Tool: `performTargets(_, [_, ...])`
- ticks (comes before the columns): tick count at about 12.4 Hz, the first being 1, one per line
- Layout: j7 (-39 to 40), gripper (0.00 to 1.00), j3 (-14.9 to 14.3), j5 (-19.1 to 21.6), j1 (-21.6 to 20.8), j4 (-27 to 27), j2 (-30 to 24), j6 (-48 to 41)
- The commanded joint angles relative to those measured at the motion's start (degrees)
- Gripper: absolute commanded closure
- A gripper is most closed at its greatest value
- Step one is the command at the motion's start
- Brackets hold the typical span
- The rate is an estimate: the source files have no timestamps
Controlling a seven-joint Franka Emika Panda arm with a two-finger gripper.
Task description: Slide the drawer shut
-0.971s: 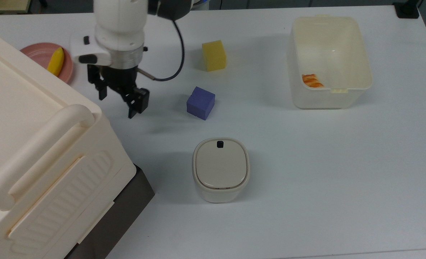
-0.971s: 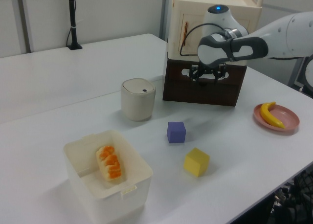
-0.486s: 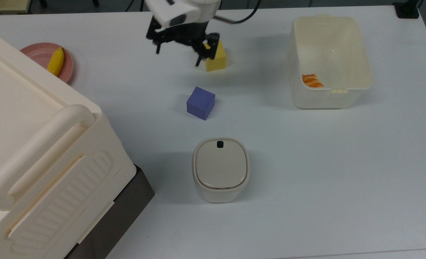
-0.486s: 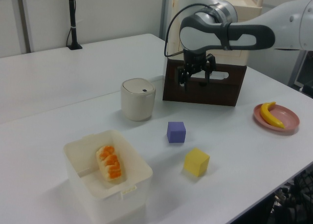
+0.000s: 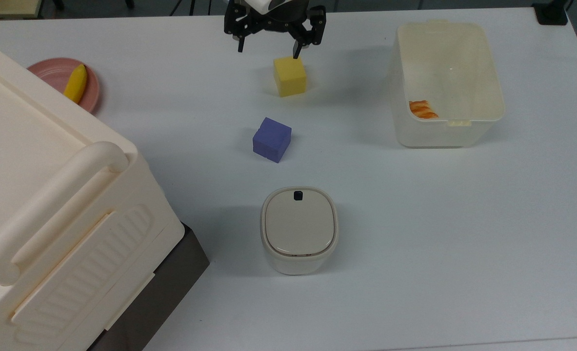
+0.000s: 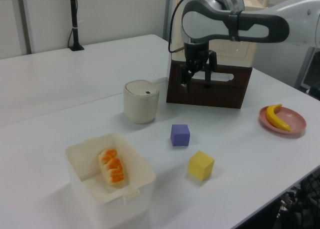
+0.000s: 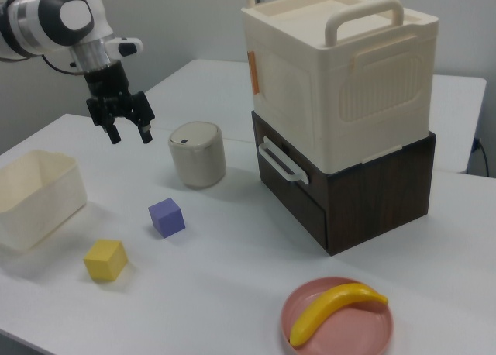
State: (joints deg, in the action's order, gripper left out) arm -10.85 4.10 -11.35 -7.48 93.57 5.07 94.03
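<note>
Drawer, dark-fronted with a white loop handle, sits flush in its cabinet at the table's edge; task appears complete. Gripper hovers empty, fingers spread, well apart; retreat is next.

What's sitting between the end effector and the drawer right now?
In the right view, the beige lidded container stands between the end effector and the drawer.

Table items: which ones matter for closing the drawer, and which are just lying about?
For the job:
- drawer, its front flush with the dark cabinet
- gripper, open, up off the table

Lying about:
- yellow block
- purple block
- lidded container
- plastic bin with an orange-topped food piece
- pink plate with banana
- cream box on the cabinet
</note>
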Motion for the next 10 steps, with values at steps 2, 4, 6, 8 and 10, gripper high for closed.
performTargets(2, [4.9, 0.00, -0.6, 1.6, 0.0, -3.5, -0.6, -1.9])
performTargets(4, [8.5, 0.00, -0.9, 1.9, 0.4, -4.4, -0.5, -1.9])
performTargets(6, [8.0, 0.00, -0.7, 2.0, 0.3, -4.4, -0.6, -1.8])
performTargets(8, [8.0, 0.00, -0.7, 2.0, 0.4, -4.3, -0.6, -1.7])
performTargets(10, [8.0, 0.00, -0.7, 2.0, 0.4, -4.3, -0.6, -1.6])
